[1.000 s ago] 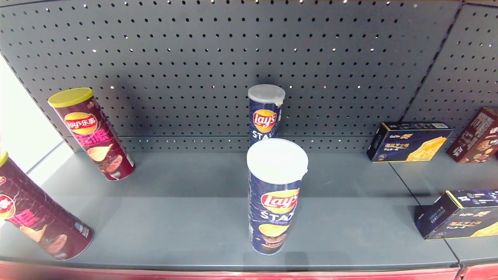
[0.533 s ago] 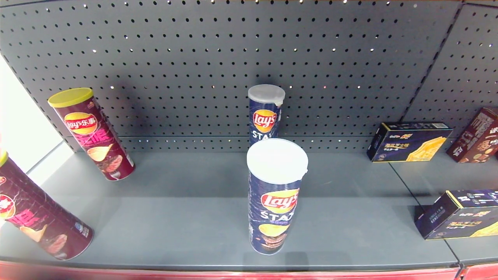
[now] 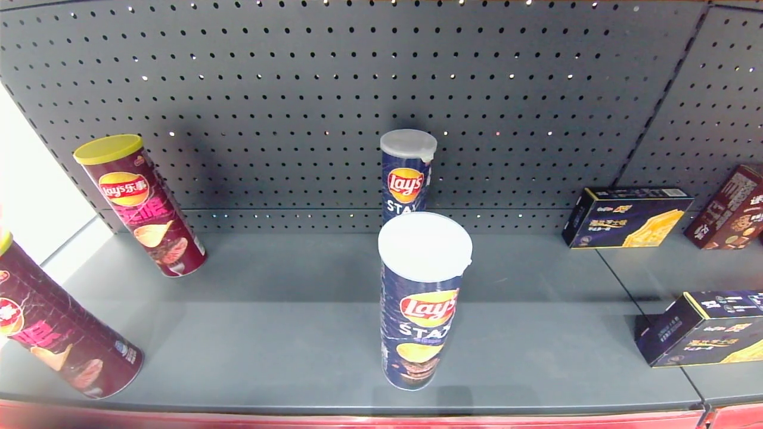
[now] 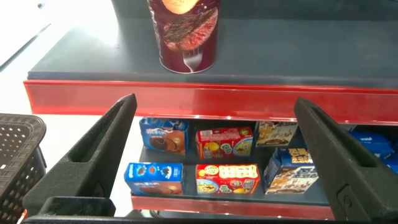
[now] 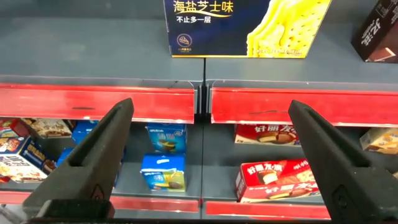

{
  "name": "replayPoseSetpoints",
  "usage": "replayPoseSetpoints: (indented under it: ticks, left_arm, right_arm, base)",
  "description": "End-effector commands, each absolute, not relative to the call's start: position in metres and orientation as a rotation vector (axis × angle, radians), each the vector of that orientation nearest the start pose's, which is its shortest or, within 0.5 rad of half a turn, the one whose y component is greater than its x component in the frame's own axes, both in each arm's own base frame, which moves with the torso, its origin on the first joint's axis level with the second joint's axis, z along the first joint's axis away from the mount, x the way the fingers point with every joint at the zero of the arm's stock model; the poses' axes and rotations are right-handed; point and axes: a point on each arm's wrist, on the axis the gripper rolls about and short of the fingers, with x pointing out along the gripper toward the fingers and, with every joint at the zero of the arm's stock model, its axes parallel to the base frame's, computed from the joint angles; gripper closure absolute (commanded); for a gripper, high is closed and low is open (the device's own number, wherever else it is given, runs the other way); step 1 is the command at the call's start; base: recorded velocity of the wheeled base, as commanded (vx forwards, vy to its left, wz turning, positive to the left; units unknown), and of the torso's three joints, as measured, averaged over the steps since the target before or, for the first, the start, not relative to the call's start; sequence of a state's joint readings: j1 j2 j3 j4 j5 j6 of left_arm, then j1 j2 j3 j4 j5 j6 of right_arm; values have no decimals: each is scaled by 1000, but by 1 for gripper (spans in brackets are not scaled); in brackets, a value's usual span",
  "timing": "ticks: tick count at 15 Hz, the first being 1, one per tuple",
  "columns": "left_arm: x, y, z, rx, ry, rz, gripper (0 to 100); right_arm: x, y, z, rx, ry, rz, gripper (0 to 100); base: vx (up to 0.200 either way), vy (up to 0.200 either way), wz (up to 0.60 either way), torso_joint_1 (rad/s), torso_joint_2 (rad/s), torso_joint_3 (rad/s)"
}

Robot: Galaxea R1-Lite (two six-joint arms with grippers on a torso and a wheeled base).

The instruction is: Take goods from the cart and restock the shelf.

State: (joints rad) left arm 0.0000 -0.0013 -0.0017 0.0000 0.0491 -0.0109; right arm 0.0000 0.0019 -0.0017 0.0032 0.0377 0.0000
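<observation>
On the grey shelf (image 3: pixel 286 333) a blue chip can (image 3: pixel 421 304) stands near the front, with a second blue can (image 3: pixel 406 176) behind it by the pegboard. Two maroon cans stand at the left, one at the back (image 3: pixel 140 205) and one at the front corner (image 3: pixel 56 333). My left gripper (image 4: pixel 216 102) is open and holds nothing; it sits in front of the shelf's red edge (image 4: pixel 211 99), below a maroon can (image 4: pixel 185 34). My right gripper (image 5: pixel 211 104) is open and holds nothing, facing the red edge (image 5: pixel 99 101) below a navy and yellow box (image 5: pixel 245 28).
Navy boxes (image 3: pixel 626 217) (image 3: pixel 700 328) and a brown box (image 3: pixel 730 208) sit on the shelf's right part. Lower shelves hold small blue, red and yellow boxes (image 4: pixel 227 179) (image 5: pixel 163 171). A black mesh basket (image 4: pixel 18 155) shows beside the left gripper.
</observation>
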Motion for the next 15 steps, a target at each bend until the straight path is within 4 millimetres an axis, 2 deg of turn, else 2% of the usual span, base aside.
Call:
replayPoseSetpoints:
  ticks: [1, 15]
  left_arm:
    - [-23, 1, 76, -12, -2, 51, 0]
    - [-23, 1, 76, -11, -2, 48, 0]
  right_arm:
    - [-23, 1, 76, 0, 3, 38, 0]
    - [-23, 1, 76, -1, 3, 38, 0]
  base:
    - [0, 0, 0, 0, 0, 0]
    - [0, 0, 0, 0, 0, 0]
